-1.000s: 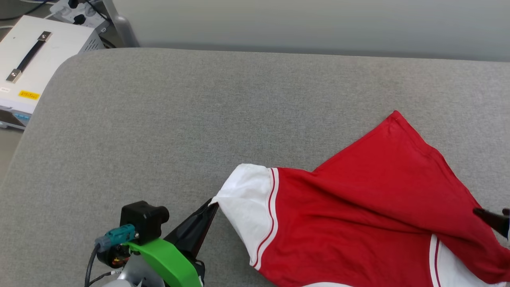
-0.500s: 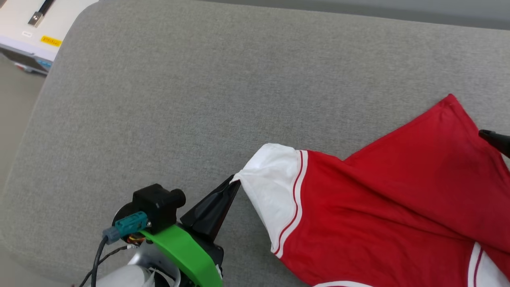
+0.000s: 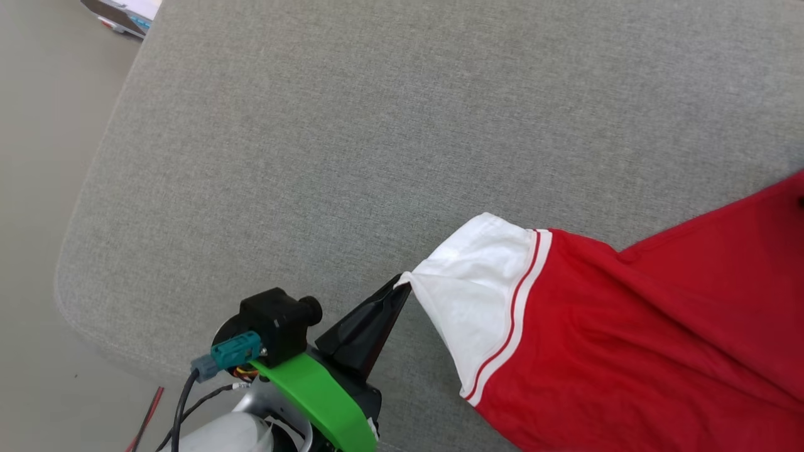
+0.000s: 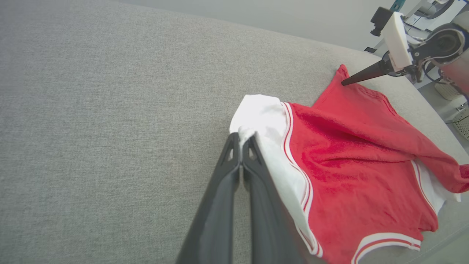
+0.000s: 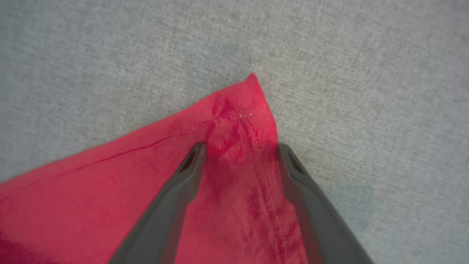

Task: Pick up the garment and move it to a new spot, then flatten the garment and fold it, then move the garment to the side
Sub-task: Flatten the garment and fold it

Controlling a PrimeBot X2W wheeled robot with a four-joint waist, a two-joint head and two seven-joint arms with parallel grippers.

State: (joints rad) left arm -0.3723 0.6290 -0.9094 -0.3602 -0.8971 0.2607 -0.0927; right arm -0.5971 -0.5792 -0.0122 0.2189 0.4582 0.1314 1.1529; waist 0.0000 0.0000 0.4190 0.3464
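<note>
Garment (image 3: 628, 351), red, white-sleeved, lies rumpled; left fingers (image 4: 220, 198) pinch its sleeve (image 3: 477, 295), right fingers (image 5: 172, 205) spread, perhaps touching.

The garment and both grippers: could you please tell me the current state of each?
garment: lying rumpled, unfolded, on the grey surface
left gripper: jaws shut on the garment's white sleeve edge
right gripper: jaws open, astride a red corner of the garment

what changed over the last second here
The right tool moved across the red jersey-style shirt with white sleeves to its far red corner, which it now straddles, open. The head camera swung, shifting the picture. The left tool stayed shut on the shirt's sleeve tip.
</note>
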